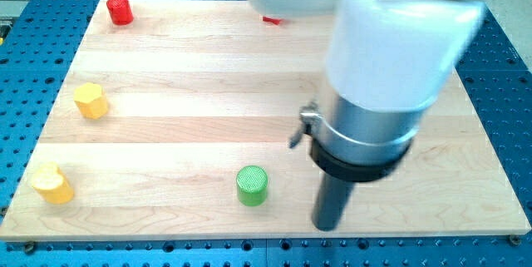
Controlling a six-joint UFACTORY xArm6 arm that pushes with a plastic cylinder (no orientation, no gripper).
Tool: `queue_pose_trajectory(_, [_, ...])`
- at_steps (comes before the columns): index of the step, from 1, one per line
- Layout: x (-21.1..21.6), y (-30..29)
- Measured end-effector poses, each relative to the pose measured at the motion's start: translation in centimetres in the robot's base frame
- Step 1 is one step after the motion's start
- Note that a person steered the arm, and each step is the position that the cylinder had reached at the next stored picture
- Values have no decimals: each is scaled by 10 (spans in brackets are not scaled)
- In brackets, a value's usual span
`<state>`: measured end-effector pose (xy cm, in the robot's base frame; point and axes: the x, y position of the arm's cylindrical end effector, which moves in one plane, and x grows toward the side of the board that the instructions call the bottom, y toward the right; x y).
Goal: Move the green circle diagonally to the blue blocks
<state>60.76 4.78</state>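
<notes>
The green circle (252,185) stands near the bottom edge of the wooden board (183,92), a little left of the middle. My tip (327,226) touches the board to the right of the green circle and slightly lower, with a clear gap between them. No blue blocks show; the white arm body (391,42) hides much of the board's right side and top.
A red cylinder (120,9) stands at the top left corner. A yellow hexagon (91,101) sits at the left edge, and a yellow heart-like block (52,184) at the bottom left. A sliver of another red block (272,20) peeks from under the arm at the top.
</notes>
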Motion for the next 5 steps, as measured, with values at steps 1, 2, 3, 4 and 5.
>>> queue_pose_trajectory(1, [-1,-64])
queue_pose_trajectory(2, [-27,-110])
queue_pose_trajectory(3, [-52,-118])
queue_pose_trajectory(4, [-90,-67])
queue_pose_trajectory(5, [-93,-79])
